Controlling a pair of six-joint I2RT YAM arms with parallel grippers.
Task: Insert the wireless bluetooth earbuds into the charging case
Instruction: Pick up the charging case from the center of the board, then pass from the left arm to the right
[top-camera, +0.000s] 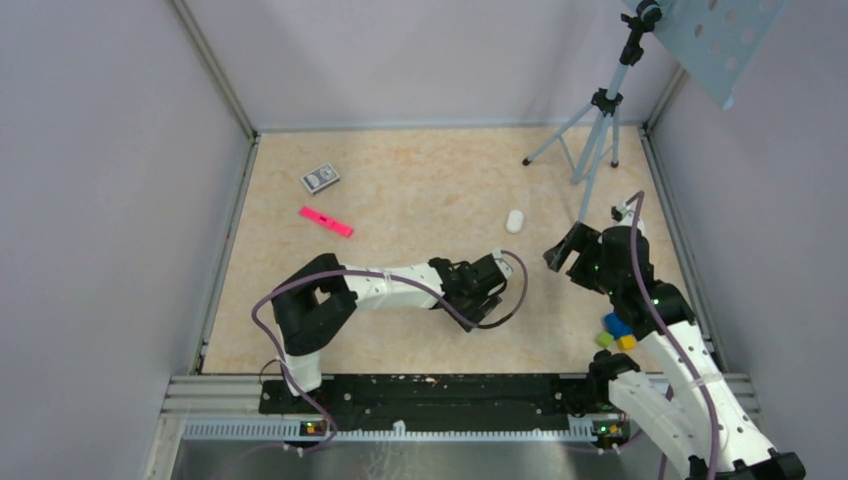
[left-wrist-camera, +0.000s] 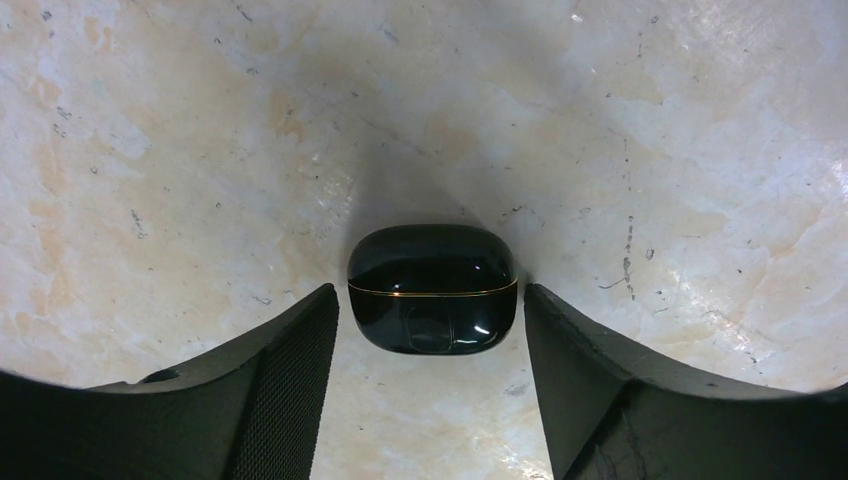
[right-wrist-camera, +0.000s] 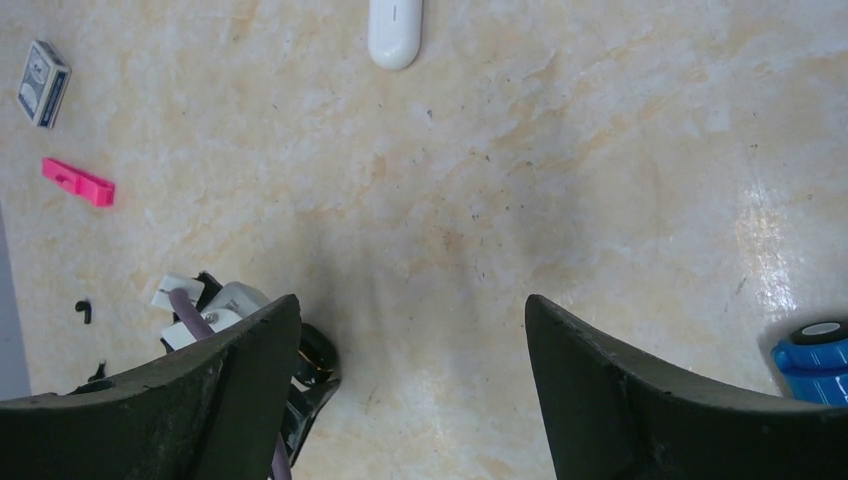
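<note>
Right gripper (right-wrist-camera: 410, 305) sits at the bottom of the frame, fingers spread wide over the beige tabletop (right-wrist-camera: 560, 150). A white pill-shaped thing (right-wrist-camera: 395, 30) pokes in top centre, a card box (right-wrist-camera: 43, 82) upper left, a pink stick (right-wrist-camera: 78, 182) below it, and something blue (right-wrist-camera: 812, 358) at the lower right edge.

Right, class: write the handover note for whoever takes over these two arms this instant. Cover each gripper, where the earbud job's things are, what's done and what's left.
Left gripper: open, with the jaws flanking the small glossy black rounded charging case. There is a thin gap on each side, so it is not gripping.
Right gripper: open and empty, above the beige marbled tabletop.
Case: on the tabletop, lid shut.
Black wireless earbuds: on the tabletop, at the left of the right wrist view.
Done: unclear.
Left: open the case and put both earbuds inside.
</note>
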